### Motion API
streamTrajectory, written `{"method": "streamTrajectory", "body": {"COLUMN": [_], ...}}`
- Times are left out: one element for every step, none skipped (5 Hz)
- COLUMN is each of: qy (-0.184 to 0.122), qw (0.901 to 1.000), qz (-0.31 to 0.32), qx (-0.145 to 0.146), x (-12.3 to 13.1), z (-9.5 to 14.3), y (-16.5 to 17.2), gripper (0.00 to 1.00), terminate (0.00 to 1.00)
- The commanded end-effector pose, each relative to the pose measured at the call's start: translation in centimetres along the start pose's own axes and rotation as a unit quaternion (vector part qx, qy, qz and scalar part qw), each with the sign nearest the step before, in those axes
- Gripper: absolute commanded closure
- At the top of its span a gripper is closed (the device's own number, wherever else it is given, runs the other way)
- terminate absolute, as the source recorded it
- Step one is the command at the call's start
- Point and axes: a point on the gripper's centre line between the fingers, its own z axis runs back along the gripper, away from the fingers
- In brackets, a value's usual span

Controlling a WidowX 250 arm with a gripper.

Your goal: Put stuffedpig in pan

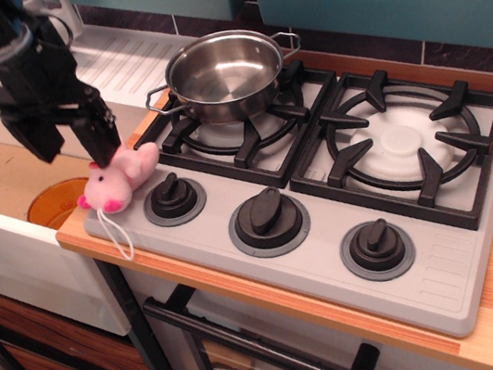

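The stuffedpig (118,175) is a pale-pink plush with darker pink snout and ears. It lies on the front left corner of the grey stove top, its white string hanging over the edge. The pan (224,73) is a shiny steel pan with two loop handles, empty, on the back left burner grate. My black gripper (74,145) is open, just left of and above the pig. Its right finger (99,133) is at the pig's top; I cannot tell if it touches. The pan is to the gripper's upper right.
Three black knobs (269,219) line the front of the stove top (447,266). A second burner grate (404,141) is at the right. A sink with an orange bowl (54,202) lies left of the stove. A white drain rack (119,60) is behind it.
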Motion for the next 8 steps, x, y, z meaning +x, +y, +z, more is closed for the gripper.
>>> {"method": "streamTrajectory", "body": {"qy": [-0.021,-0.021,-0.025,-0.026,-0.027,-0.026,-0.023,-0.017], "qw": [0.9997,0.9997,0.9997,0.9996,0.9996,0.9996,0.9997,0.9998], "qz": [-0.009,-0.01,-0.007,-0.009,-0.005,0.002,-0.004,-0.01], "qx": [0.001,0.001,0.001,-0.008,-0.011,-0.006,0.0,0.009], "x": [0.7,0.5,-0.1,-0.5,-0.6,-0.4,0.4,1.2], "z": [-0.9,-0.9,-1.6,-2.7,-4.3,-4.6,-5.0,-4.6], "y": [-0.5,-1.0,-1.7,-1.9,-2.4,-2.9,-2.9,-2.8], "gripper": [0.0,0.0,0.0,0.0,0.0,1.0,1.0,1.0], "terminate": [0.0,0.0,0.0,0.0,0.0,0.0,0.0,0.0]}}
